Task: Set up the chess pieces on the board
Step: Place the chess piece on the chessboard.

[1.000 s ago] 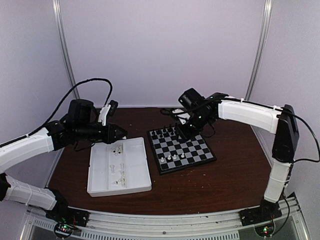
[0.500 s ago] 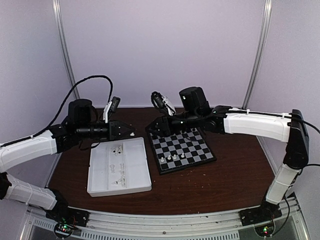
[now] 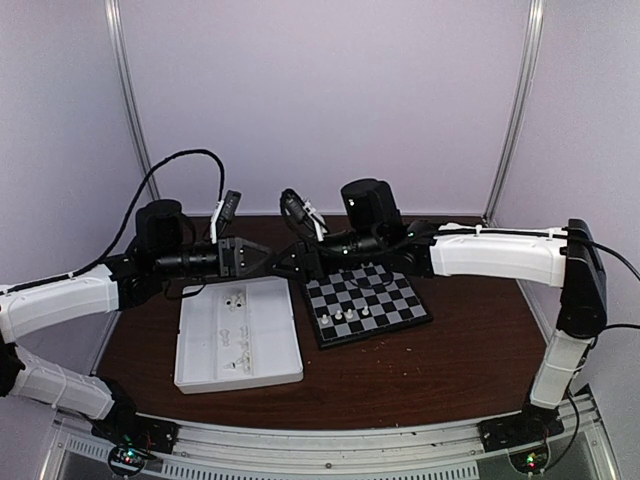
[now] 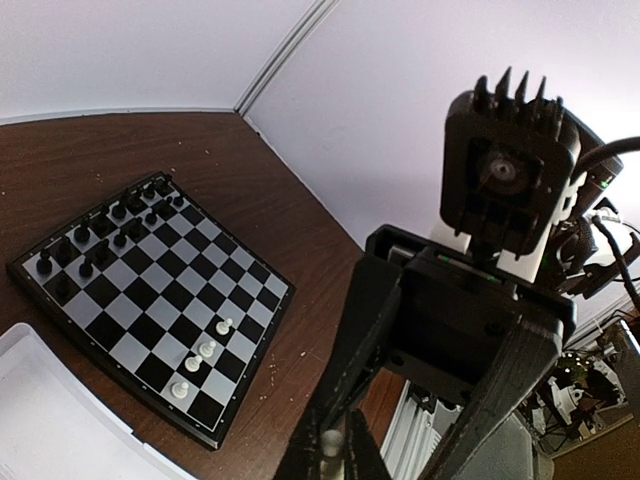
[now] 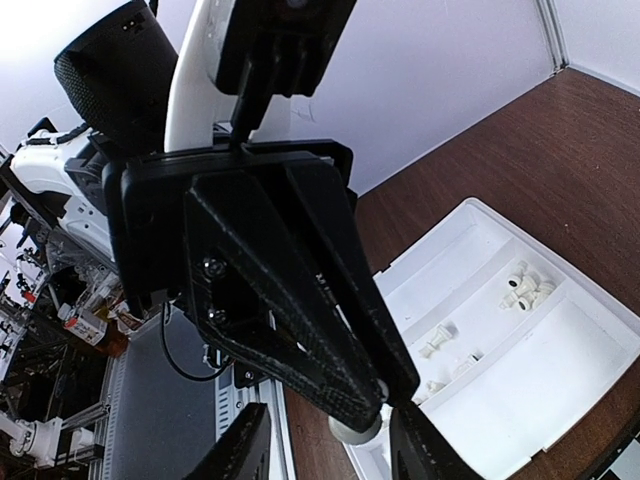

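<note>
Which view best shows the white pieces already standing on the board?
Left wrist: the white pieces stand large and separate, in a short diagonal near one edge of the board. Top external shows them as tiny specks; right wrist shows none.

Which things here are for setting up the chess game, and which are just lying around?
For the job:
the board
white pieces on the board
white pieces in the tray
held white piece, pinched by the left gripper
right gripper, open around that piece

Just there:
white tray
black pieces, standing on the board's far rows
table
</note>
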### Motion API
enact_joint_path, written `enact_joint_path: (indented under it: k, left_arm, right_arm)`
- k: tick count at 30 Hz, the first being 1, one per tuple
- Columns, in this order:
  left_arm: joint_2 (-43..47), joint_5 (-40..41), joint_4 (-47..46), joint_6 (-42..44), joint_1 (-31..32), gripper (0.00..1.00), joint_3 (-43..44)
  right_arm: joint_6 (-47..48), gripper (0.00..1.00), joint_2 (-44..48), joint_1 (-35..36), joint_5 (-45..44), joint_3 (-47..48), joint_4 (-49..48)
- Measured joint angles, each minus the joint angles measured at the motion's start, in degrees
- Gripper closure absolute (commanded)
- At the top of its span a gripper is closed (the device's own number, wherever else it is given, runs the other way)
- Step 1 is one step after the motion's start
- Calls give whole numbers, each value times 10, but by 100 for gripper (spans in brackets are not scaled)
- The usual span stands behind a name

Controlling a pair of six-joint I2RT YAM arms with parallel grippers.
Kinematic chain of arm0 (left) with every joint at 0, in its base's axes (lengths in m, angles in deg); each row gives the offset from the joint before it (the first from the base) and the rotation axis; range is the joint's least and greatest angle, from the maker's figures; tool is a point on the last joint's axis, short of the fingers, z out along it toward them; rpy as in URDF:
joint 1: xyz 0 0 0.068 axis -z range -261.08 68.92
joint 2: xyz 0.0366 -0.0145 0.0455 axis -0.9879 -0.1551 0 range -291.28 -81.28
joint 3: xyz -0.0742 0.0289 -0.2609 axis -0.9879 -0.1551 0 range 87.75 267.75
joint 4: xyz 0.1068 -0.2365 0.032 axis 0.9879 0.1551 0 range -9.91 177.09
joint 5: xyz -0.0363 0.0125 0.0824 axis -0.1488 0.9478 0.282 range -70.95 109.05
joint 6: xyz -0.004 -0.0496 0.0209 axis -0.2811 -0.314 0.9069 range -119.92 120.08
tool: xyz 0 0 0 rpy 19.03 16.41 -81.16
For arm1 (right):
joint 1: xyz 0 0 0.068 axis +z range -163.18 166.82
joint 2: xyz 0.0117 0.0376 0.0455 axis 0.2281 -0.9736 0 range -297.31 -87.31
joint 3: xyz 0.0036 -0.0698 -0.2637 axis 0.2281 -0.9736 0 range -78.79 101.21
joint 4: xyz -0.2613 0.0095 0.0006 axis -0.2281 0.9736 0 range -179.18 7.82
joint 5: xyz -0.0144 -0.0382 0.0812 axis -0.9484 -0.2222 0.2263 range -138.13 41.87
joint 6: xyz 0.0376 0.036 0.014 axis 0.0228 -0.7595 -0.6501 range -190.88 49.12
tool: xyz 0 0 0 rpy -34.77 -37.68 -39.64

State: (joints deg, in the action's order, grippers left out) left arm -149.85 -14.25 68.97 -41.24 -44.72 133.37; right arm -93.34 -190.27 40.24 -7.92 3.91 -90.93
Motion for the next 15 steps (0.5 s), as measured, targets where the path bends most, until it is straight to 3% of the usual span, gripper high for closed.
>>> enact_joint_path:
  k: [15]
  left_arm:
    - [0, -13, -24, -11, 0, 100, -3]
  right_arm:
    - [-1, 76, 0, 2, 0, 0, -7]
